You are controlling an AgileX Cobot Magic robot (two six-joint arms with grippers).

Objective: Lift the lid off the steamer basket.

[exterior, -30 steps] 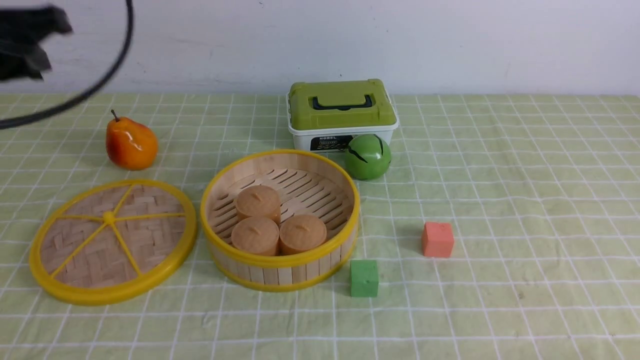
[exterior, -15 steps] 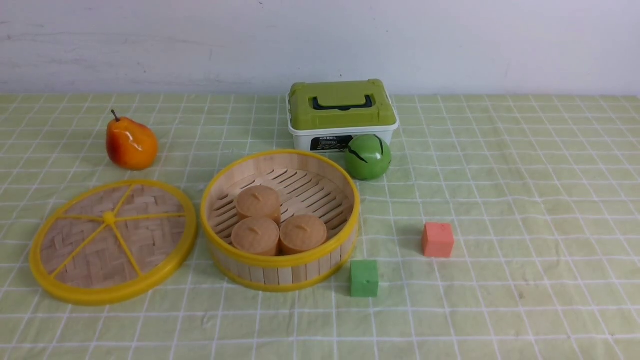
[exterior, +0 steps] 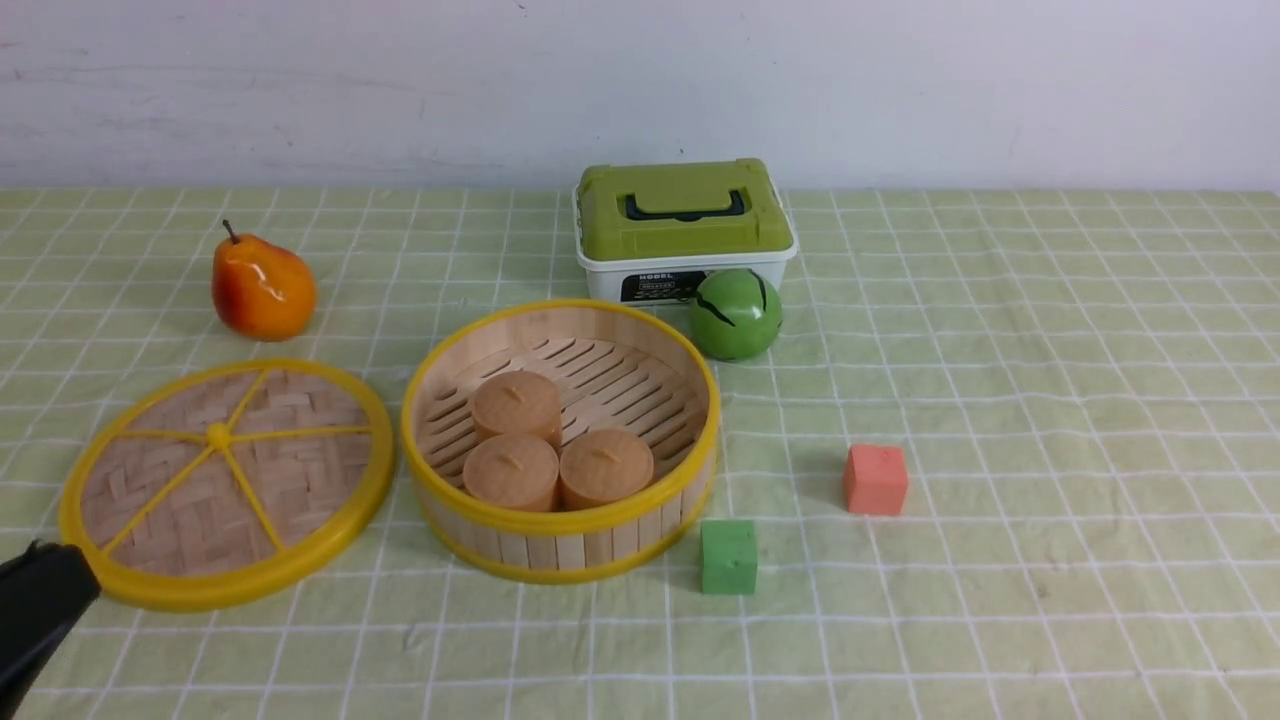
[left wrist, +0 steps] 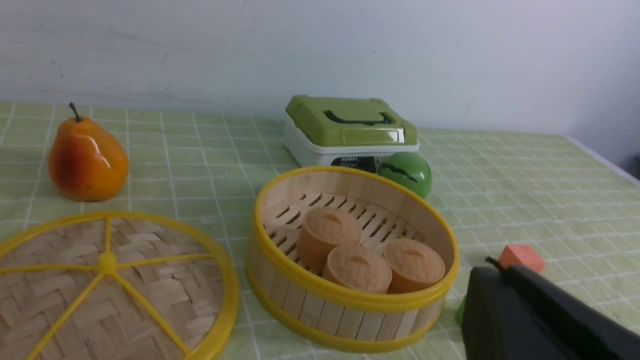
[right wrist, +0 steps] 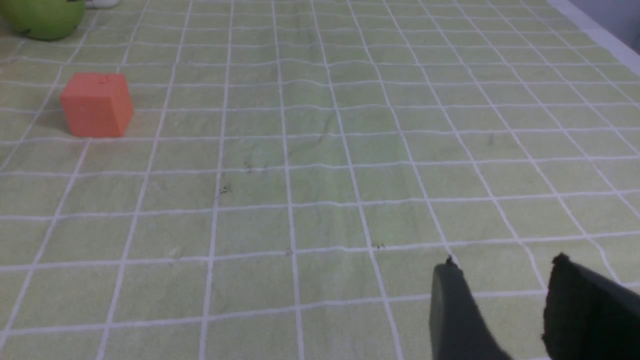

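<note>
Fingers of the right gripper (right wrist: 504, 260) stand apart, empty, over checked cloth (right wrist: 300, 175). The left gripper (exterior: 45, 600) is well above the cloth beside the lid (exterior: 225, 485); its opening cannot be told. The lid lies flat, knob up, round, no long axis, just left of the uncovered basket (exterior: 560, 545). White wall (exterior: 900, 90) behind.

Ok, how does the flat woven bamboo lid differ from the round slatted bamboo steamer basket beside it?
The flat woven bamboo lid is a thin disc; the round slatted steamer basket is a walled tub. The lid carries yellow spokes and a centre knob; the basket has a slatted floor. The lid lies bare; the basket holds three tan cakes. Both are round with yellow rims.
</note>
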